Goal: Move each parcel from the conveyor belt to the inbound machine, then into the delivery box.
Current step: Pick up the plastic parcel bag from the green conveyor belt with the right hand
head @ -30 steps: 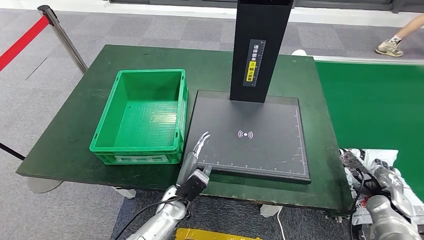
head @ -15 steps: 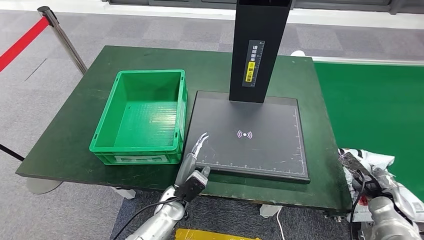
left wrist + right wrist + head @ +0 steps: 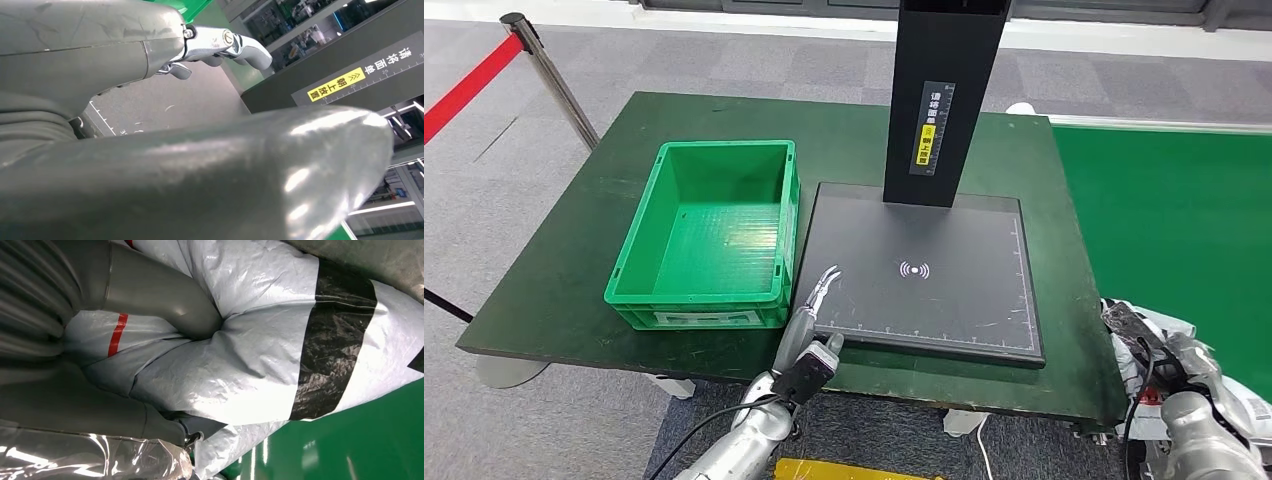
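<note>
Parcel (image 3: 1169,322) drawn lower in right hand (image 3: 1176,362), conveyor belt (image 3: 1164,210) edge

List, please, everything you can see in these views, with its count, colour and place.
Parcel: one, white plastic bag with black band, at the conveyor's near edge, in the right hand.
Conveyor belt: one, green, right of the table.
Inbound machine: one, black plate with upright column, on the table's middle.
Delivery box: one, green, empty, left of the machine.
Table: one, dark green.
Barrier post: one, metal with red strap, far left.
Left hand: silver-grey, fingers apart, at the plate's near left corner.
Right hand: grey, grips the parcel.
</note>
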You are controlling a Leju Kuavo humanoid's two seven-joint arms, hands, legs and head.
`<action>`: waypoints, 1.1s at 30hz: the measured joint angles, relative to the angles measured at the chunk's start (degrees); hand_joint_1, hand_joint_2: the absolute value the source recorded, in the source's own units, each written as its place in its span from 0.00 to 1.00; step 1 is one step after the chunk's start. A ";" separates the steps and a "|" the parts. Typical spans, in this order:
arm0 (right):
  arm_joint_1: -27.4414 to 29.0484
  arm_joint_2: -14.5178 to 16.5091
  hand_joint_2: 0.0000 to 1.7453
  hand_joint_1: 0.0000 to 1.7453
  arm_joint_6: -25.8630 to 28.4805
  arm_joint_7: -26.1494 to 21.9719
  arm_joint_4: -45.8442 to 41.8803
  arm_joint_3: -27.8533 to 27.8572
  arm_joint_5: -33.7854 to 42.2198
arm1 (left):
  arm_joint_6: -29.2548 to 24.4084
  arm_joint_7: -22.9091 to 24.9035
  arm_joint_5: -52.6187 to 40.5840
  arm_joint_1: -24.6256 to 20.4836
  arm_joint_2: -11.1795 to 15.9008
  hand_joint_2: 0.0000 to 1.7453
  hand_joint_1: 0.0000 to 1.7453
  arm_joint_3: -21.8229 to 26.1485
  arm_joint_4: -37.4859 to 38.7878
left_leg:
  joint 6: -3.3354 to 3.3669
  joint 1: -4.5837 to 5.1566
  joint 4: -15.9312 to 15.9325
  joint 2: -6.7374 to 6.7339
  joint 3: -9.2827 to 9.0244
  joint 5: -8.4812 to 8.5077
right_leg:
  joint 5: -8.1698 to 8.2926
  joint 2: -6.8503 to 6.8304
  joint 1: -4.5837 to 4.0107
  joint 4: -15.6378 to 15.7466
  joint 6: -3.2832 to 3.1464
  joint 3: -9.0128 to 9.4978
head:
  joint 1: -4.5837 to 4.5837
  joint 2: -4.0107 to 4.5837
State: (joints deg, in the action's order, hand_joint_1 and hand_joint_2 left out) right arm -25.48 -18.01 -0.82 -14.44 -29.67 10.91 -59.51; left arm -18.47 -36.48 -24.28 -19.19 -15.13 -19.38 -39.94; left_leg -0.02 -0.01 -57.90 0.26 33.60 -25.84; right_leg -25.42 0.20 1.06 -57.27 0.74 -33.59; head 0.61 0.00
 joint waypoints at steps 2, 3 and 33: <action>0.19 0.00 1.00 1.00 -0.01 -0.07 -0.09 0.00 0.15 | 0.00 -0.01 0.01 0.03 0.00 0.00 0.00 0.03 0.05 | 0.01 0.00 0.00 0.00 0.00 -0.01 | 0.00 0.00 -0.02 0.02 0.00 0.02 | 0.00 0.00; 0.28 0.00 1.00 1.00 -0.01 -0.10 -0.15 0.00 0.32 | 0.00 -0.02 0.02 0.03 0.00 0.00 0.00 0.07 0.09 | 0.01 -0.01 0.00 0.00 0.00 -0.01 | 0.00 0.00 -0.03 0.03 0.00 0.02 | 0.01 0.00; 15.33 2.86 1.00 1.00 3.03 3.16 -31.12 -0.02 4.97 | -0.15 0.00 -1.04 0.15 -0.04 0.00 0.00 0.89 0.14 | -0.01 0.02 0.05 0.17 0.50 -0.02 | -0.12 -0.20 0.04 -0.03 0.00 -0.42 | 0.01 0.00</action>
State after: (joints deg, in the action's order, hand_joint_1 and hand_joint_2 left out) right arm -10.14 -15.15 2.21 -11.27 -60.78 10.88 -54.53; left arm -18.62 -36.48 -25.33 -19.04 -15.17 -18.49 -39.80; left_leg -0.03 0.00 -57.85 0.43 34.10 -25.86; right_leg -25.53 0.00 1.09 -57.30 0.73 -34.01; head 0.61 0.00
